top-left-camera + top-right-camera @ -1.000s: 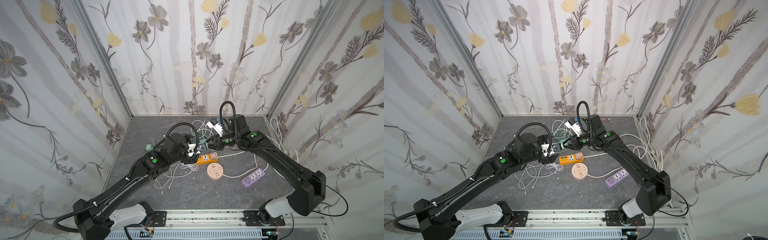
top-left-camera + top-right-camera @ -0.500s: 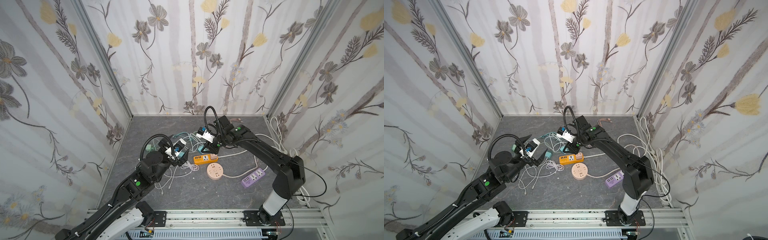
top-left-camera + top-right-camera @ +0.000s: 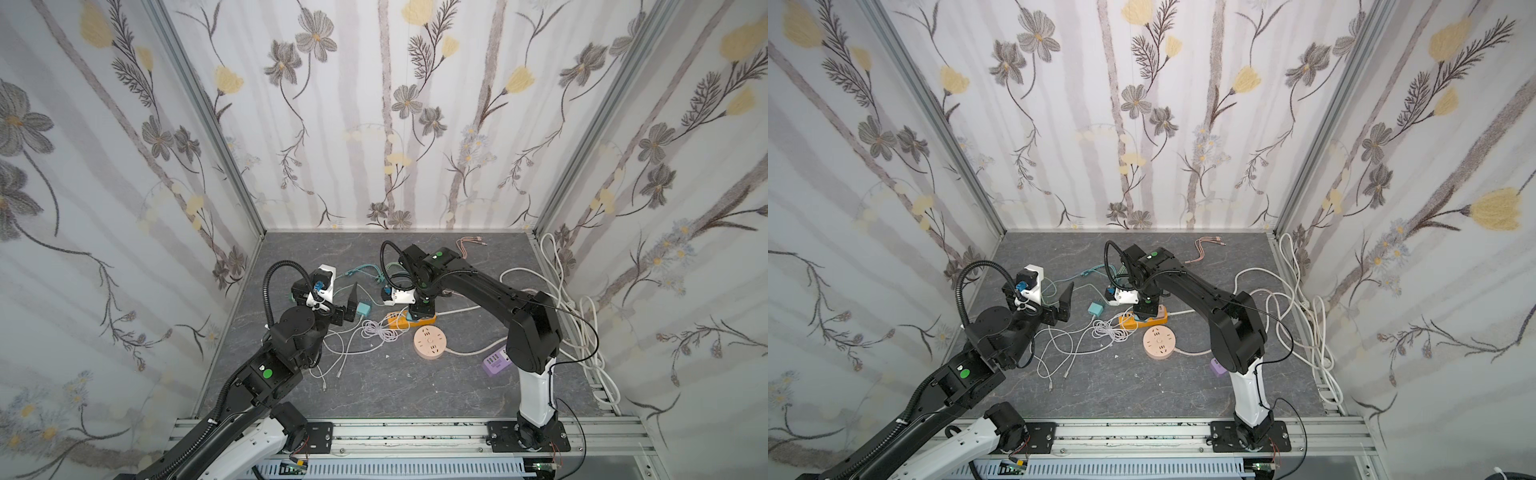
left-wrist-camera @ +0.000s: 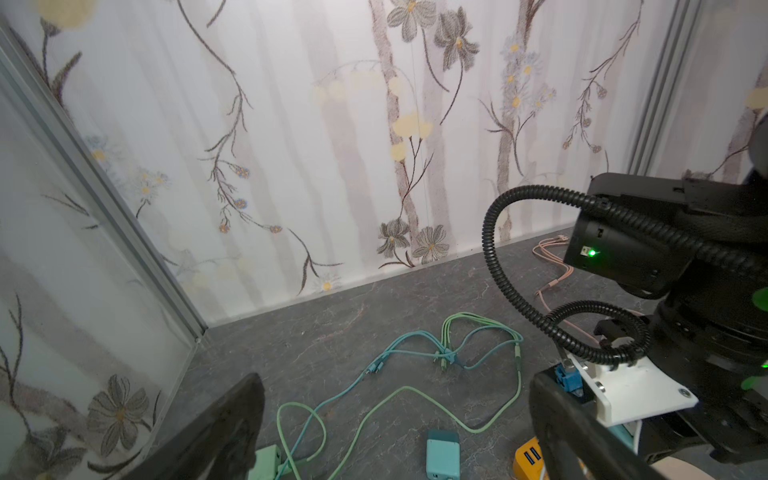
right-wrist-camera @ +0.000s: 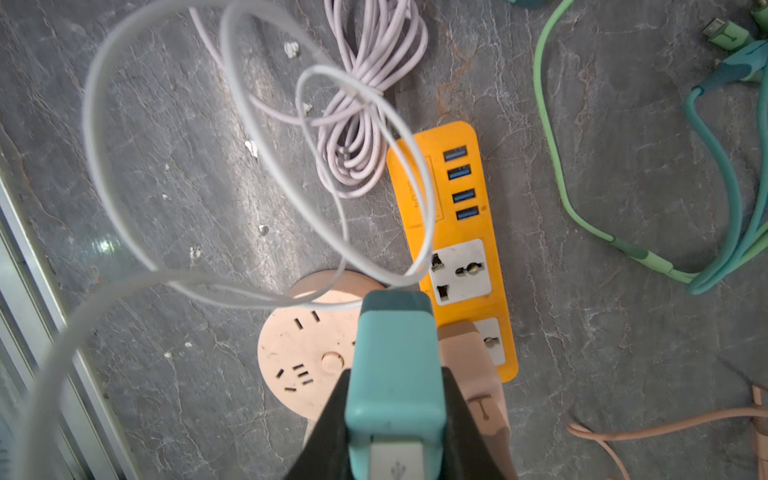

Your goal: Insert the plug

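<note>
Right gripper [image 5: 395, 399] clamps the boxy teal plug [image 5: 395, 332], white cable [image 5: 216, 284] looping off it, just above the orange power strip [image 5: 494, 232]; one socket [image 5: 459, 270] free, pink plug [image 5: 469, 361] in the next. Left gripper [image 4: 397, 386] gapes empty, apart from the strip.

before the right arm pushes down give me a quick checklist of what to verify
1. Teal adapter clamped in the right claw: ok.
2. Free socket on the orange strip: ok, empty; the pink plug fills the neighbouring one.
3. Prongs lined up with that socket: cannot tell, they are hidden under the adapter body.
4. White cable clear of the socket: not ok, its loop hangs across the strip right beside it.
5. Left claw out of the way: ok, open and off to the side of the strip.
</note>
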`<state>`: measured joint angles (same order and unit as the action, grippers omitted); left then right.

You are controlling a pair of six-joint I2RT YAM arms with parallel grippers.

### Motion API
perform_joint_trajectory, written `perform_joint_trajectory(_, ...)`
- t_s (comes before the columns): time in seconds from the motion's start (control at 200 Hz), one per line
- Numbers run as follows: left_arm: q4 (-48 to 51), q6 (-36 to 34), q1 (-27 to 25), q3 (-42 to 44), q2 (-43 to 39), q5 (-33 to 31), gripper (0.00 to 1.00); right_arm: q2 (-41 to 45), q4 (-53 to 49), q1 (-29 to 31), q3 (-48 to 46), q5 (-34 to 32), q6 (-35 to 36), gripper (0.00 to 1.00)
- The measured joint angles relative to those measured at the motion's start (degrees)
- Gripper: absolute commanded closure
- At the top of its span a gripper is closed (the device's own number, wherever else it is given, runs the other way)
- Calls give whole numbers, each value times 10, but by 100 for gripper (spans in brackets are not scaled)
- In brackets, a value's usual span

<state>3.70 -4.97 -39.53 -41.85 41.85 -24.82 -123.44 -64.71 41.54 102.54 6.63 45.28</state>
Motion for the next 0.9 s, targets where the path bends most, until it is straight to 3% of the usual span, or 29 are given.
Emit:
perform_joint_trajectory(0.175, 48, 118, 26, -1, 120, 44, 0, 0, -7, 0, 1, -13, 30, 100)
perform_joint_trajectory(0.45, 32, 293, 56, -22, 302, 212, 0, 9, -13, 0, -1, -26, 84, 100)
perform_joint_trajectory(0.899, 23, 398, 72, -35, 387, 371, 0, 9, -4, -2, -2, -51, 119, 100)
